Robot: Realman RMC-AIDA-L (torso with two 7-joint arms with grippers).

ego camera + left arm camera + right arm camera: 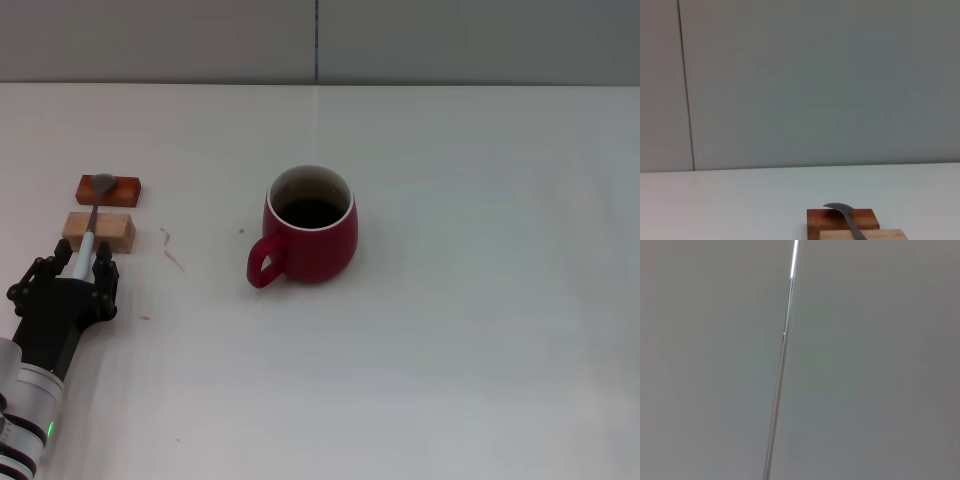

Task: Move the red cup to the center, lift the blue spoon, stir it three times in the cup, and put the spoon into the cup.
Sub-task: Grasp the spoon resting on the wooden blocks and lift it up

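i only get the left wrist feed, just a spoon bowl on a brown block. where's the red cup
Observer: The red cup stands upright near the middle of the table, to the robot's right of the blocks.
Operator: is my gripper on the spoon
Observer: The left gripper sits at the handle end of the blue spoon, one finger on each side.
Operator: right arm nearby
Observer: No, the head view shows no right arm anywhere over the table.
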